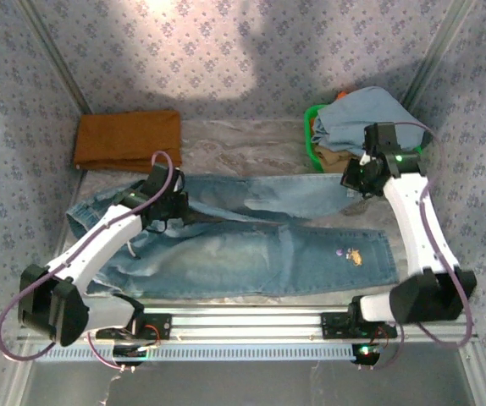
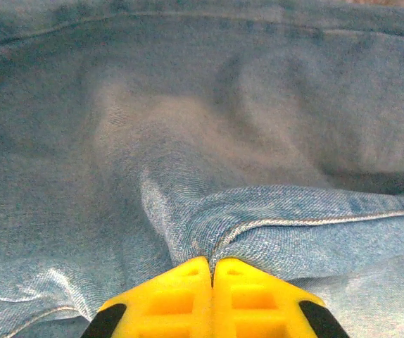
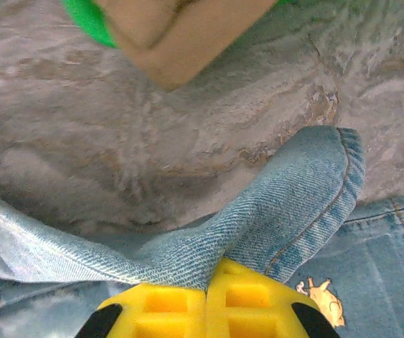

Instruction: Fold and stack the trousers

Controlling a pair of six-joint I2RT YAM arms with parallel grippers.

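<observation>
The trousers (image 1: 251, 254) lie across the lower middle of the top view. Left jaws clench a denim fold at centre-left, right jaws the upper leg's hem at right. Best lift both together, taut, folding that leg onto the lower one

trousers (image 1: 251, 254) across table (image 1: 243, 145), basket (image 1: 309, 135) behind right

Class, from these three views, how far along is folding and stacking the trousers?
Done: the trousers lie spread out, unfolded. In hand: left jaws shut on a denim ridge, right jaws on a leg hem. Left: every fold, then stacking.
</observation>
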